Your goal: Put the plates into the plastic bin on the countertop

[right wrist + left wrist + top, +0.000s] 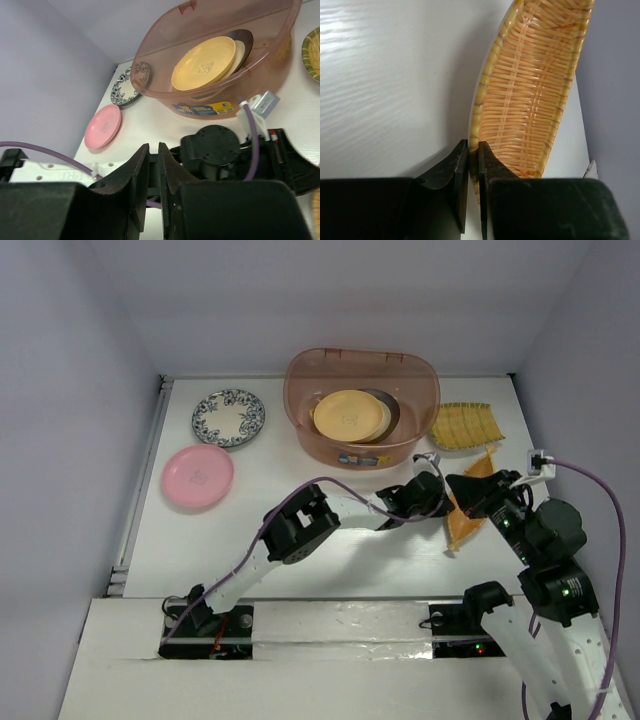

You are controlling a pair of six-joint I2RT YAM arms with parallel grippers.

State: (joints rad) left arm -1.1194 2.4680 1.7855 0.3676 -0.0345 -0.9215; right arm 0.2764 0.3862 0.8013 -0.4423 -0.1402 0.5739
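**Leaf plate pinched by its rim, bin close by**

The leaf plate [530,95] looks tipped up on its edge at the right side of the counter [180,540], near the bin [300,430] but outside it. My left gripper [473,157] is narrowed onto its rim, 1 finger on each face. I judge that thin edge to be the only hold a flat dish offers. My right gripper [154,165] sits well above, also drawn narrow, and I cannot tell whether it holds anything. 3 plates lie in the bin, yellow [349,415] over cream and dark. 3 more sit on the counter: yellow [462,425] right of the bin, floral [228,418] and pink [198,476] to its left. The next move, I judge, is a lift over the bin wall
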